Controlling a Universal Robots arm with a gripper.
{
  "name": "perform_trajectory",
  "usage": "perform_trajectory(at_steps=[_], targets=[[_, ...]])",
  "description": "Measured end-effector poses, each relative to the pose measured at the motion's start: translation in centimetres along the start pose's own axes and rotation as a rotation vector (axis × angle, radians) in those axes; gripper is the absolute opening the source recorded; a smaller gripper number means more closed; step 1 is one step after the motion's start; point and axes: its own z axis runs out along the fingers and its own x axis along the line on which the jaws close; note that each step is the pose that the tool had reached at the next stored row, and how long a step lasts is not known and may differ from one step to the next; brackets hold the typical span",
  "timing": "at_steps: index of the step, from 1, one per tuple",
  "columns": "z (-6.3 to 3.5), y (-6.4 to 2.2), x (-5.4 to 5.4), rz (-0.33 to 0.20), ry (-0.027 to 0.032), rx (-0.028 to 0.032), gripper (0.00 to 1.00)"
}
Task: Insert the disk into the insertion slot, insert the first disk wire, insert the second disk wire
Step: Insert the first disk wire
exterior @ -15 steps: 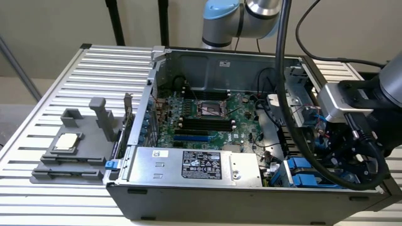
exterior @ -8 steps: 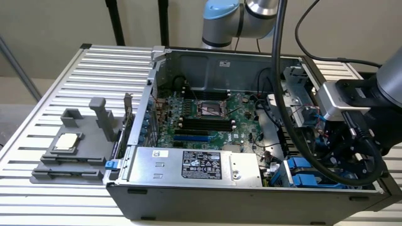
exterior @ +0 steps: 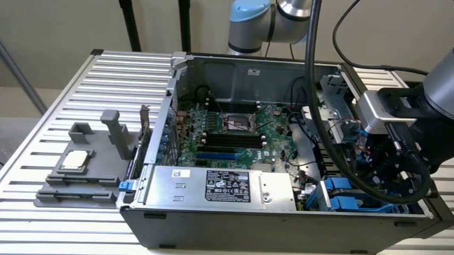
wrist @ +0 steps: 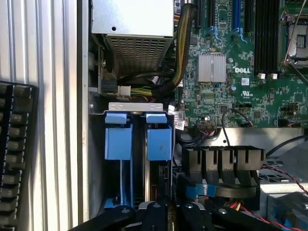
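Note:
Two bright blue carrier frames [wrist: 118, 142] [wrist: 159, 142] stand side by side in the grey sheet-metal cage [wrist: 137, 107] of the insertion slot. The disk's dark edge [wrist: 155, 180] shows under one of them, seated in its bay. My gripper [wrist: 168, 214] hovers just over the bay's end, fingers nearly shut, most likely with something thin held between them. A blue-ended flat cable [wrist: 202, 190] lies right beside the fingers. In the exterior view the blue carriers [exterior: 344, 194] sit at the case's near right corner, under my wrist [exterior: 397, 159].
The open computer case holds the green motherboard [exterior: 234, 127], the silver power-supply box [exterior: 220, 186] and a black ribbed fan duct [wrist: 224, 161]. Braided cables [wrist: 180, 53] and red wires [wrist: 284, 173] run near the cage. A grey fixture [exterior: 85, 164] stands on the slatted table.

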Motion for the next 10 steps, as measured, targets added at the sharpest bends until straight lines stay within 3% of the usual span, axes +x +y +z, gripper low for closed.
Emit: perform_trajectory(at_steps=[4,10], targets=[[0.06,-0.06,-0.02,0.0,0.0046,0.0002,0.16],[0.1,-0.04,-0.01,0.0,0.0049,0.0004,0.16]])
